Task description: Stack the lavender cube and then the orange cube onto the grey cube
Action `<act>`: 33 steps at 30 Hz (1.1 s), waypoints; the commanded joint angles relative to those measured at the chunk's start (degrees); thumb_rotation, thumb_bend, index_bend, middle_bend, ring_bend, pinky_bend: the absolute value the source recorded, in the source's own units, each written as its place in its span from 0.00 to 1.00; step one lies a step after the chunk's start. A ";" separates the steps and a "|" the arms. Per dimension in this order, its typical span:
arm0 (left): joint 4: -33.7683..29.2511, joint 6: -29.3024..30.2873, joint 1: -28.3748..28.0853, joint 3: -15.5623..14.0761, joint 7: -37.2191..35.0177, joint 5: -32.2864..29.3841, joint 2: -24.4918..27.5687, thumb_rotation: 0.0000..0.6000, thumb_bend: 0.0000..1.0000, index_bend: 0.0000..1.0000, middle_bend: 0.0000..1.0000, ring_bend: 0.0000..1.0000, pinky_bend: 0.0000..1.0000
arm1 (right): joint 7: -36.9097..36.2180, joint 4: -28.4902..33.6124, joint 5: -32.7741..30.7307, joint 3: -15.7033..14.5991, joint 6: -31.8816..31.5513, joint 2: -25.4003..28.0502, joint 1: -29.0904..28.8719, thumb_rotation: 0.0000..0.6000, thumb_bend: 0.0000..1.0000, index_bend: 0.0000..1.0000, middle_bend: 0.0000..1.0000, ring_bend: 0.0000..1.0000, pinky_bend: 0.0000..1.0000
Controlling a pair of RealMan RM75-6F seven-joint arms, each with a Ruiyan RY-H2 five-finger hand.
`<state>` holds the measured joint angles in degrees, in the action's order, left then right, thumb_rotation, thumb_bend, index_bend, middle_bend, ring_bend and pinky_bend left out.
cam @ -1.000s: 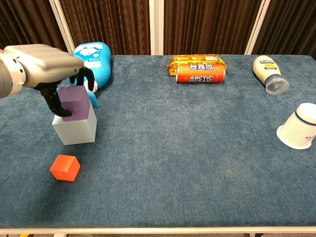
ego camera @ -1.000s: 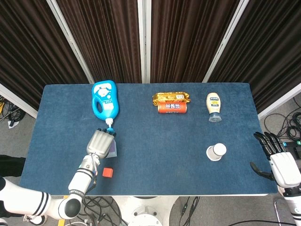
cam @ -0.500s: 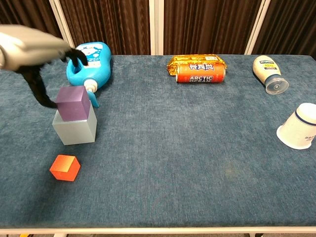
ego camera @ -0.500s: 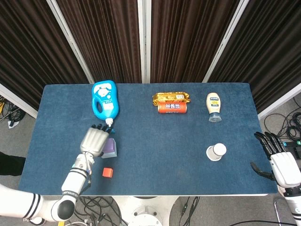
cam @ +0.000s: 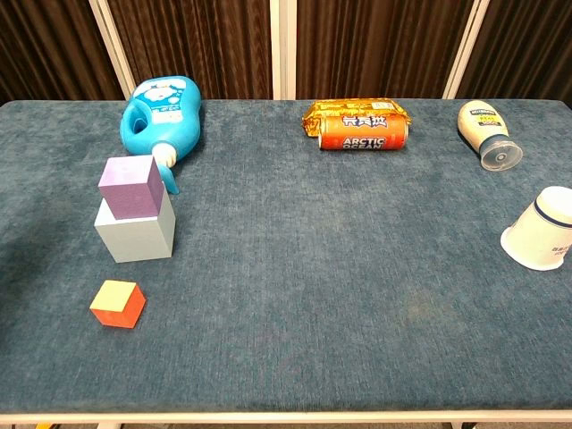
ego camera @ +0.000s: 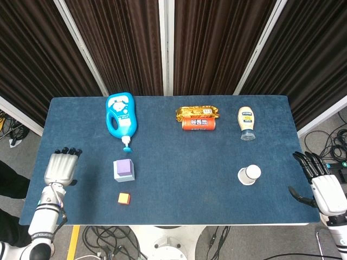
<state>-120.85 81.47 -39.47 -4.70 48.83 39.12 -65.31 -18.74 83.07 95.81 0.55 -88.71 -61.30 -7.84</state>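
Observation:
The lavender cube [cam: 132,186] sits on top of the grey cube [cam: 137,238] at the left of the table; the pair shows in the head view as lavender cube [ego camera: 124,167] on grey cube [ego camera: 117,175]. The orange cube [cam: 118,303] lies alone on the cloth just in front of them, orange cube [ego camera: 124,199]. My left hand [ego camera: 60,168] hovers open at the table's left edge, well away from the cubes, holding nothing. My right hand [ego camera: 319,179] hangs open beyond the right edge. Neither hand shows in the chest view.
A blue detergent bottle [cam: 161,113] lies just behind the stack. An orange can [cam: 363,132] and a snack packet [cam: 356,110] lie at the back centre, a mayonnaise bottle [cam: 483,132] at the back right, and an upside-down paper cup [cam: 542,229] at the right.
My left hand let go of the lavender cube, which stays on the grey cube, and drew back left to the table's edge. The right hand has not moved.

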 commanded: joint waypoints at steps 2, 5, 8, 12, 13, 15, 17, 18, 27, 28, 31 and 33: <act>5.67 -10.44 3.89 -7.58 -10.34 18.55 1.81 1.00 0.16 0.48 0.50 0.36 0.43 | 0.40 0.07 0.01 -0.09 0.36 -0.15 -0.13 1.00 0.20 0.03 0.08 0.00 0.00; 9.01 -17.20 3.75 -10.79 -16.65 28.07 3.06 1.00 0.16 0.49 0.51 0.38 0.45 | 0.50 0.14 -0.02 -0.13 0.54 -0.14 -0.17 1.00 0.20 0.03 0.08 0.00 0.00; 11.50 -21.38 4.24 -12.77 -22.02 34.81 2.89 1.00 0.16 0.50 0.52 0.38 0.46 | 0.28 0.11 0.00 -0.13 0.45 -0.08 -0.16 1.00 0.20 0.03 0.08 0.00 0.00; 13.54 -20.11 6.86 -13.16 -24.50 40.54 0.19 1.00 0.16 0.50 0.52 0.38 0.46 | 0.05 0.14 -0.17 -0.08 0.64 0.01 -0.25 1.00 0.20 0.03 0.08 0.00 0.00; 14.19 -18.69 7.98 -12.85 -24.91 42.28 -1.14 1.00 0.16 0.50 0.52 0.38 0.46 | 0.07 0.14 -0.16 -0.09 0.67 0.01 -0.26 1.00 0.20 0.03 0.08 0.00 0.00; 15.92 -15.75 9.76 -12.29 -24.60 45.80 -3.61 1.00 0.16 0.50 0.52 0.38 0.46 | 0.14 0.15 -0.12 -0.11 0.67 -0.01 -0.27 1.00 0.20 0.03 0.08 0.00 0.00; 18.79 -12.38 11.68 -11.85 -23.60 50.38 -6.77 1.00 0.16 0.49 0.52 0.38 0.46 | 0.23 0.14 -0.09 -0.13 0.71 -0.05 -0.29 1.00 0.20 0.03 0.08 0.00 0.00; 20.08 -11.30 12.33 -11.69 -23.31 52.08 -8.07 1.00 0.16 0.49 0.52 0.38 0.46 | 0.24 0.14 -0.11 -0.13 0.78 -0.05 -0.31 1.00 0.20 0.03 0.08 0.00 0.00; 27.60 -9.35 14.87 -8.94 -22.45 57.54 -15.85 1.00 0.16 0.46 0.52 0.38 0.46 | 0.23 -0.05 -0.18 -0.22 1.02 -0.19 -0.37 1.00 0.20 0.03 0.08 0.00 0.00; 27.81 -9.39 14.98 -8.52 -22.64 57.44 -16.29 1.00 0.16 0.46 0.52 0.38 0.46 | 0.25 -0.08 -0.21 -0.23 1.09 -0.21 -0.39 1.00 0.20 0.03 0.08 0.00 0.00; 28.32 -9.64 15.19 -6.99 -22.52 56.91 -17.44 1.00 0.16 0.46 0.52 0.38 0.46 | 0.42 -0.11 -0.22 -0.28 1.29 -0.29 -0.45 1.00 0.20 0.03 0.08 0.00 0.00; 28.24 -9.96 15.22 -5.95 -21.88 56.41 -17.94 1.00 0.16 0.46 0.51 0.38 0.46 | 0.55 -0.17 -0.15 -0.32 1.29 -0.38 -0.45 1.00 0.20 0.03 0.08 0.00 0.00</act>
<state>-92.66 71.74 -24.34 -11.22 26.52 95.89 -82.85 -18.18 82.91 95.65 0.23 -87.42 -61.68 -8.29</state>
